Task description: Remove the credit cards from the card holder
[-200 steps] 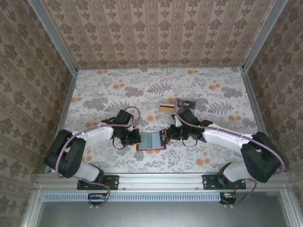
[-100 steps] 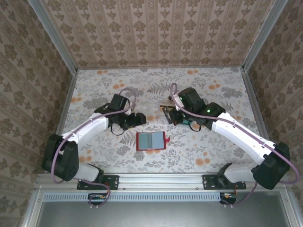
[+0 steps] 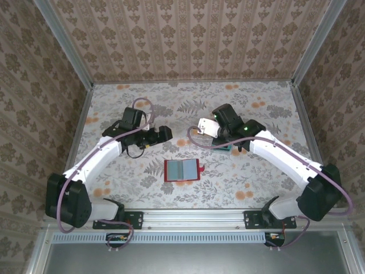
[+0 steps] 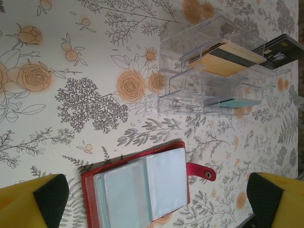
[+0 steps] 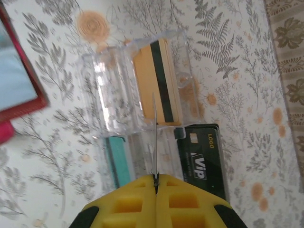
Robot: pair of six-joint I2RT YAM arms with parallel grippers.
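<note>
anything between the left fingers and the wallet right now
nothing visible: the wallet lies open on the table, in plain sight between the open left fingers; the clear rack stands apart, beyond it

Left tool [image 3: 162,135] opened, drawing back from card holder [image 3: 182,170].

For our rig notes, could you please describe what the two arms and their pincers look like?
The left arm and right arm are white with black joints, each trailing a lilac cable. The left pincer and right pincer have yellow fingers with black pads. A green light glows on the right arm.
</note>
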